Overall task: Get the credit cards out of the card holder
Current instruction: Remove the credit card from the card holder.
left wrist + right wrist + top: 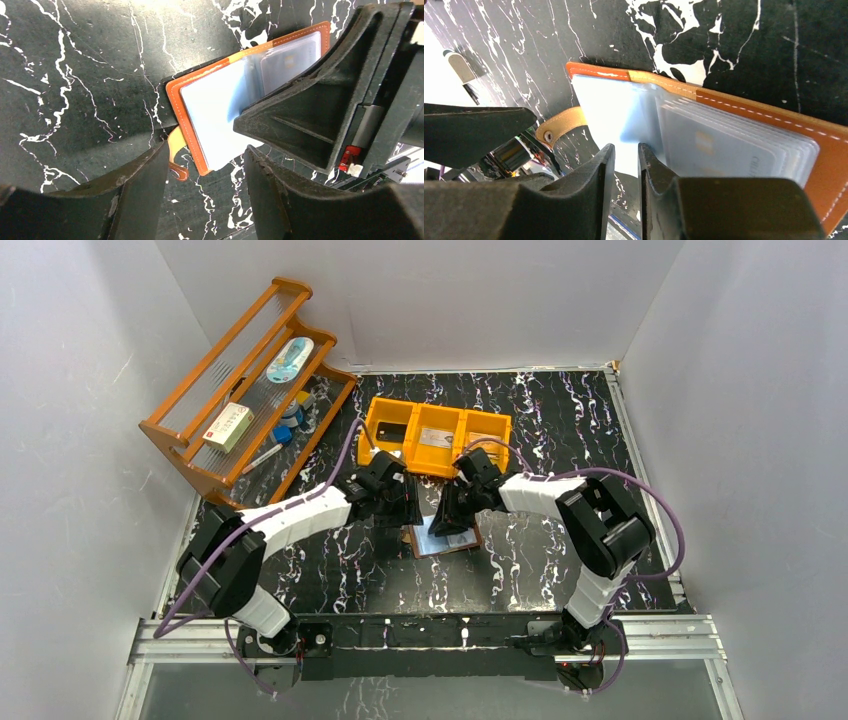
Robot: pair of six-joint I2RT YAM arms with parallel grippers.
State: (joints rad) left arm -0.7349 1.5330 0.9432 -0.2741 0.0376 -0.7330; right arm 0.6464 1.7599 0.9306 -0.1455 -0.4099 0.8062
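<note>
The card holder (774, 117) lay open on the counter (540, 570), with the credit cards (724, 150) tucked in slick, floppy clear pockets (614, 110). The cards looked light, stiff and thin, so pinch an exposed edge. Your left pincer (205, 155) stood released and empty. Your right pincer (626, 150) was nearly closed at a pocket's edge; I couldn't tell whether it gripped.

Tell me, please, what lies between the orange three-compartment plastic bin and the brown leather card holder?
In the top view, both black hands: the right hand reaches over the card holder, the left hand beside it.
</note>
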